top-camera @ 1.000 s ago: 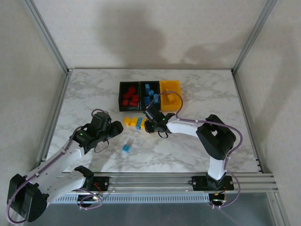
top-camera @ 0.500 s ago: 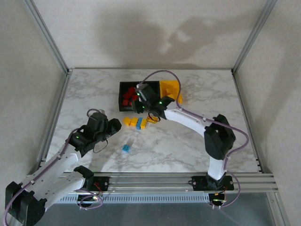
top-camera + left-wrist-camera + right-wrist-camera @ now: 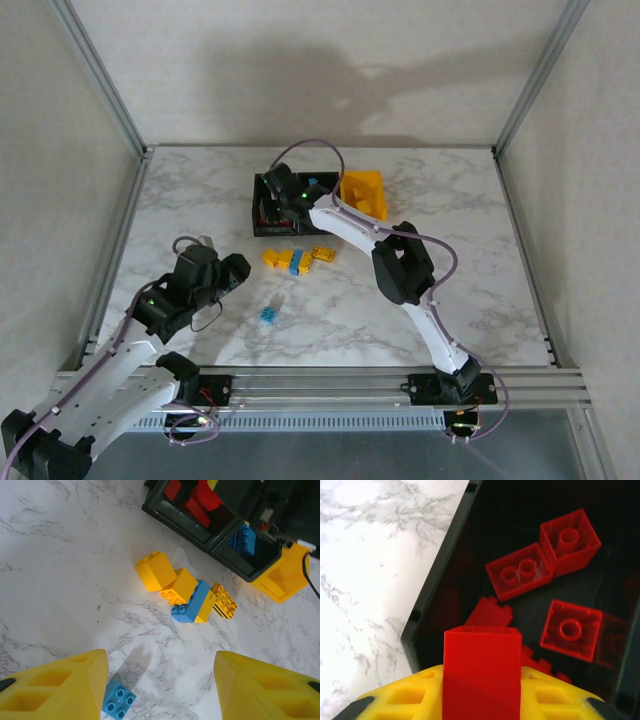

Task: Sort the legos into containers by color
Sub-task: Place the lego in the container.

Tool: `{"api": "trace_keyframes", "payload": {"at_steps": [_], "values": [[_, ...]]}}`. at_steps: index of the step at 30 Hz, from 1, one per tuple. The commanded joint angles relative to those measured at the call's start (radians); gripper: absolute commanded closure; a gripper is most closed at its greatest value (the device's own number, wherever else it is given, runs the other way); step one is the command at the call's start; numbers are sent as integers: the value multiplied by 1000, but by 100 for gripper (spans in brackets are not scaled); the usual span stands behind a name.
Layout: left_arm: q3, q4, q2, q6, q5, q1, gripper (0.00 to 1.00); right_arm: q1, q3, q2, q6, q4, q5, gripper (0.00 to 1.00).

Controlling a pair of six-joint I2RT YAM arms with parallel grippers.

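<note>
Pinching red lego (image 3: 482, 655) betw. its fingers (image 3: 402, 702), R gripper (image 3: 482, 707) hangs over black bin (image 3: 439, 577) w/ reds.

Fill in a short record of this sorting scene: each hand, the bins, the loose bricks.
right hand: shut on red brick, over left bin holding red bricks
left hand: open, over table near lone blue brick
middle bin: blue bricks
yellow bin: right end of row
loose: yellow-and-blue cluster, lone blue brick

Lab test cell; aluminium frame (image 3: 106, 90), plain panels (image 3: 300, 60), marble-print table (image 3: 190, 200).
</note>
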Motion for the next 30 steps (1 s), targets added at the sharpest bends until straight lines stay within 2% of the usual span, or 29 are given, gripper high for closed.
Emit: {"api": "trace_keyframes", "payload": {"at_steps": [1, 7, 16, 21, 25, 30], "values": [[2, -29, -20, -17, -28, -4, 42, -2, 111, 56, -17, -59, -24, 67], [0, -35, -27, -18, -32, -3, 42, -9, 173, 100, -9, -76, -15, 53], [-3, -10, -12, -20, -25, -3, 42, -7, 129, -16, -31, -52, 6, 50], [4, -5, 2, -19, -25, -4, 42, 0, -72, -188, -31, 18, -21, 49], [11, -10, 6, -23, -6, -2, 40, 6, -320, -354, -41, 114, -94, 45], [30, -72, 12, -21, -2, 7, 38, 12, -622, -558, -63, 220, -162, 44]]}}
